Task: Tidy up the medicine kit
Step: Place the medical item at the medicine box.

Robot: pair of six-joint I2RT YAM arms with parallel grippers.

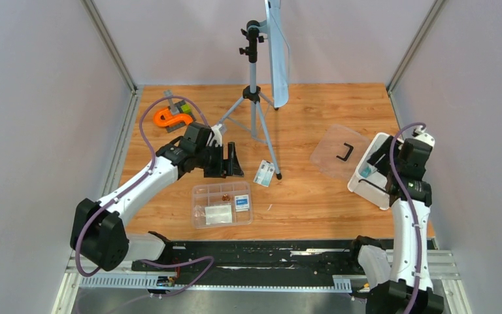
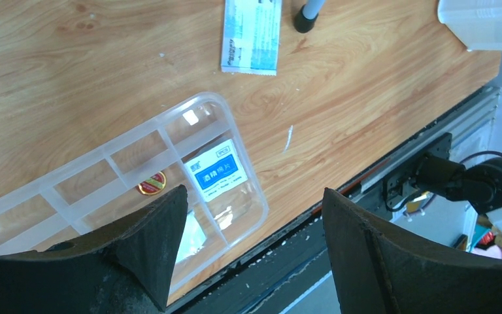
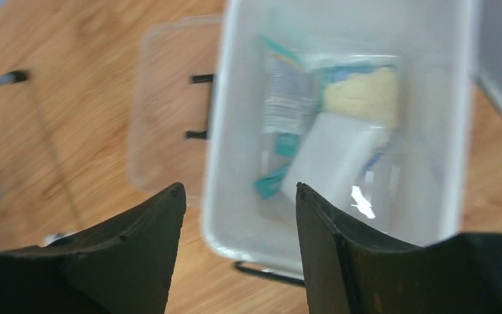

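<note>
The medicine kit lies in parts. Its clear divided tray (image 1: 199,193) (image 2: 104,160) sits at the front middle and holds a blue-labelled packet (image 1: 241,203) (image 2: 217,174), a white packet (image 1: 218,214) and a small round red-gold piece (image 2: 151,184). A white-and-teal packet (image 1: 264,173) (image 2: 251,36) lies loose on the wood. My left gripper (image 1: 230,163) (image 2: 255,203) hovers open just behind the tray, holding nothing. The white tub (image 1: 361,186) (image 3: 212,163) at the right holds several packets (image 3: 287,91) and a white box (image 3: 330,154). My right gripper (image 1: 378,162) (image 3: 238,190) hangs open over the tub's near corner. The clear lid (image 1: 330,147) (image 3: 163,131) lies beside the tub.
A tripod (image 1: 253,98) with a panel stands at the back middle; one foot (image 1: 278,175) (image 2: 308,14) rests next to the loose packet. An orange-and-grey tool (image 1: 173,116) lies at the back left. Grey walls close in both sides. A black rail (image 1: 268,252) runs along the near edge.
</note>
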